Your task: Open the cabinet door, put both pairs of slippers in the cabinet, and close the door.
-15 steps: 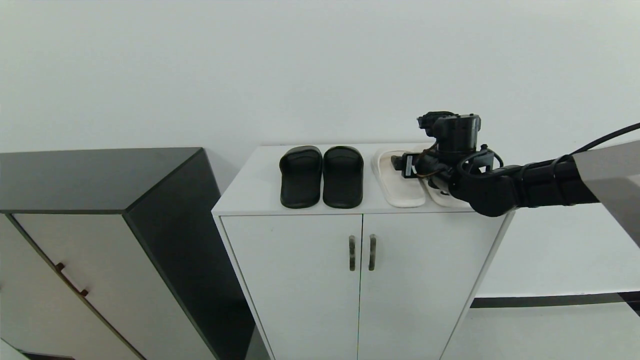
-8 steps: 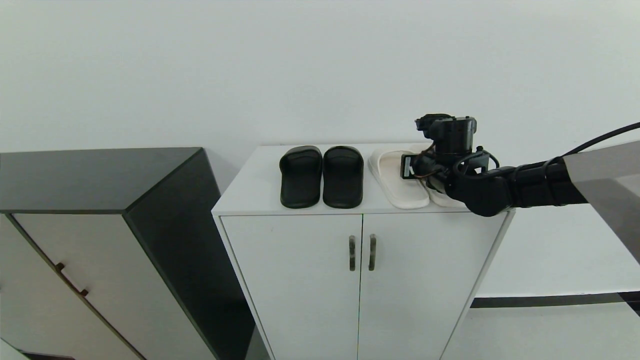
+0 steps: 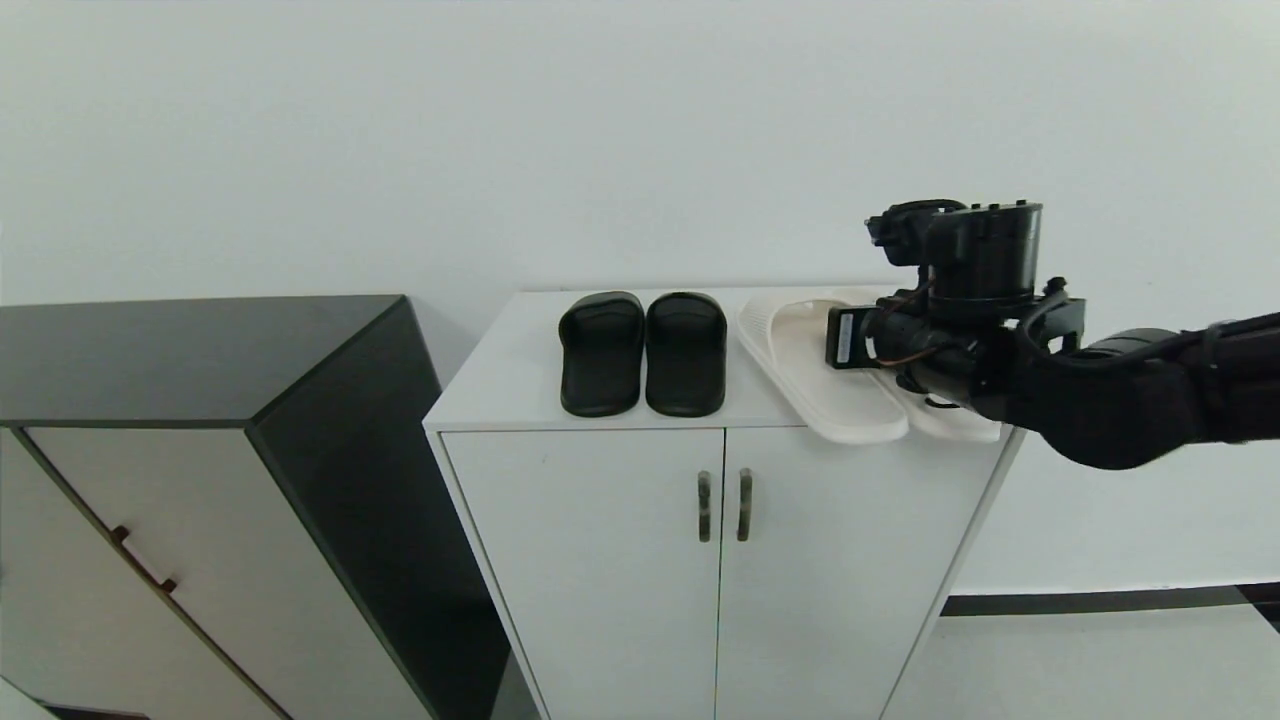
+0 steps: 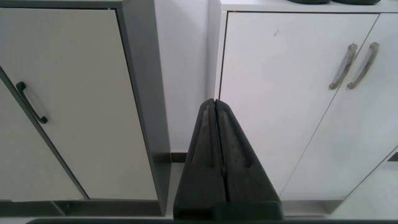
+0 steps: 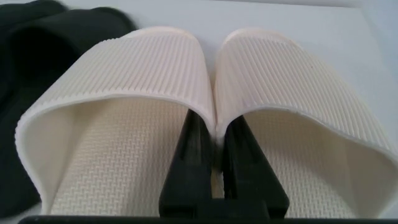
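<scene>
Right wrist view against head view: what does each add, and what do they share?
Right wrist view adds the right gripper clamped on the inner strap edges of the white slippers. Head view adds the white cabinet's shut doors, their handles, the dark cabinet beside it, and the white slippers jutting past the top's front edge. Shared: the white slippers and the black slippers.

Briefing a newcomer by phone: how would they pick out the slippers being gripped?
Find the white two-door cabinet beside the dark cabinet. At its top's right end are the white slippers, pinched by the right gripper, overhanging the front edge; the black slippers alongside lie untouched.
</scene>
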### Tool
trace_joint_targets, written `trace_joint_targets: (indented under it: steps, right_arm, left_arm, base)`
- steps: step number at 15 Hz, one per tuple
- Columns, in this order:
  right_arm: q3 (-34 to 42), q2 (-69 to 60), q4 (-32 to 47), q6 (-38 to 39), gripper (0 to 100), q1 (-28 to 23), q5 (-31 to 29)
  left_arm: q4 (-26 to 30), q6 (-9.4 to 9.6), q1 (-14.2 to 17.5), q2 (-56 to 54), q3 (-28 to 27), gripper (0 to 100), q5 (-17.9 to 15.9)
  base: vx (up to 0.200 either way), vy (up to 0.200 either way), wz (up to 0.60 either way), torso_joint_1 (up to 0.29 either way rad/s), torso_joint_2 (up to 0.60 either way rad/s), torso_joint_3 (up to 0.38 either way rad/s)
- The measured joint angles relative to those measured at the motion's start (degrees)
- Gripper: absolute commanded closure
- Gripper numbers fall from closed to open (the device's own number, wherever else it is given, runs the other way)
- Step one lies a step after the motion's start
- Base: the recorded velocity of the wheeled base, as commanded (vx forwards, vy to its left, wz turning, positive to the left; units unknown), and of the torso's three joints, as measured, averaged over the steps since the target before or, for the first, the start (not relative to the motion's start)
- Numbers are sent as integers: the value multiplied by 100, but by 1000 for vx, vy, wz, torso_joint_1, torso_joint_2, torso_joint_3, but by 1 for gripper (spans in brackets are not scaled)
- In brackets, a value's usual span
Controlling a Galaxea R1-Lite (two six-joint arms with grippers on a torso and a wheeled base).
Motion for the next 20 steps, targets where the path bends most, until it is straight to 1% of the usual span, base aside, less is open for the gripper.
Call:
trace_joint_targets:
  steps: [3,6,8,9,11,16,20]
  right_arm:
    - [1152,-1068,-11,35,100,473,44]
    - [2431,-2115,4,55,100,1198,127]
    - [2973,-2609,6,110,100,1559,252]
    - [3078,-2749,2,119,100,1623,277]
    - [3198,-2903,-5,119,100,1677,391]
    - [3252,-2983,-9,121,100,1701,402]
    - [3305,-2872,-222,123,100,1690,441]
  left_arm:
    - [0,-62,0,0,0,100,22]
    - [0,-57,0,0,0,100,16]
    - [0,-51,0,0,0,100,9]
    - [0,-49,0,0,0,100,9]
    - [0,-51,0,0,0,100,9]
    - [0,-65,0,0,0,100,6]
    - [0,-57,0,0,0,100,9]
  base:
    - [0,0,0,0,0,0]
    - [0,0,0,0,0,0]
    - [0,0,0,0,0,0]
    - [0,0,0,0,0,0]
    - [-200,0,0,5,-2,2]
    - [-200,0,0,-1,1,0]
    - [-200,0,0,-1,0,2]
